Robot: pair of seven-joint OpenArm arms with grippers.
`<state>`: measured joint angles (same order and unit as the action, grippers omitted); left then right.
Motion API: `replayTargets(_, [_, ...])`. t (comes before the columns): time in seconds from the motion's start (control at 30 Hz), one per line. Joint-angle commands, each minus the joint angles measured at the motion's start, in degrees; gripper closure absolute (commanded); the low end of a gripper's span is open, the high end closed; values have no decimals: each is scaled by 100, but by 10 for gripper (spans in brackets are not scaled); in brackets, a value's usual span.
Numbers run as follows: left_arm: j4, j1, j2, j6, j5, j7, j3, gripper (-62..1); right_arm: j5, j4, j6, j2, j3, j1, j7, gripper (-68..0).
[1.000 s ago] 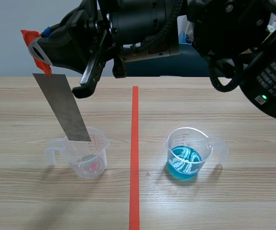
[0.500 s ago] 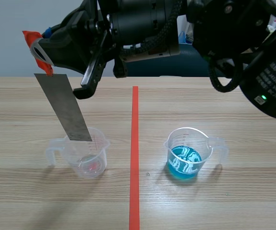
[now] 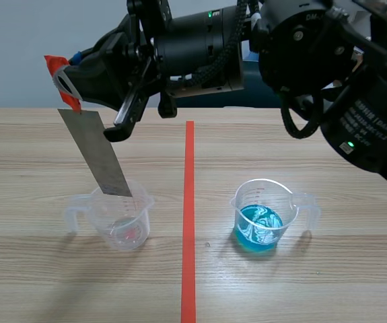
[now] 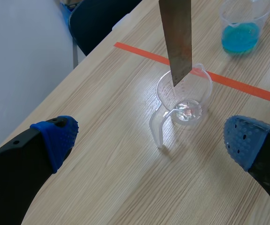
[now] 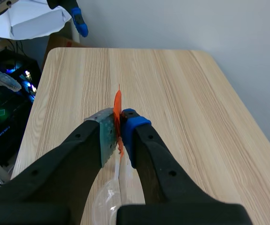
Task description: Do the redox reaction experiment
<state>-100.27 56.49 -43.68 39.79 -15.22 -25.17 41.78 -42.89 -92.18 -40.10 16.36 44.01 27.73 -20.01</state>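
A grey metal strip (image 3: pixel 99 155) with an orange-taped top hangs tilted from my right gripper (image 3: pixel 64 81), which is shut on that taped end (image 5: pixel 118 110). The strip's lower tip (image 4: pixel 176 70) sits at the mouth of an empty clear measuring cup (image 3: pixel 120 219), whose bottom shows a faint pink trace. Right of the tape line stands a second clear cup with blue liquid (image 3: pixel 260 222). My left gripper (image 4: pixel 150 138) is open, high above the table, with the empty cup (image 4: pixel 184 96) ahead of its fingers. One of its blue pads (image 5: pixel 80 21) shows far off in the right wrist view.
An orange tape line (image 3: pixel 188 222) divides the wooden table between the two cups. A dark chair (image 4: pixel 97 23) stands beyond the table's far edge. Computer gear and white paper (image 5: pixel 27 21) lie off the table's side.
My right gripper has shifted slightly to the right and down with the strip. The strip's tip stays at the empty cup's mouth. Both cups are unmoved.
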Motion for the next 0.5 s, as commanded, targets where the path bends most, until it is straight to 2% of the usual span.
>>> replayTargets(0.0, [-46, -17, 15, 9, -81, -76, 46, -623, 13, 17, -13, -83, 28, 133, 144, -9])
replayTargets(0.23, [-46, -17, 15, 9, -79, -74, 46, -623, 269, 413, -26, -229, 197, 133, 339, -9])
replayTargets(0.47, [-46, -17, 17, 9, -79, -72, 46, -623, 688, 905, -24, -328, 345, 133, 769, -9])
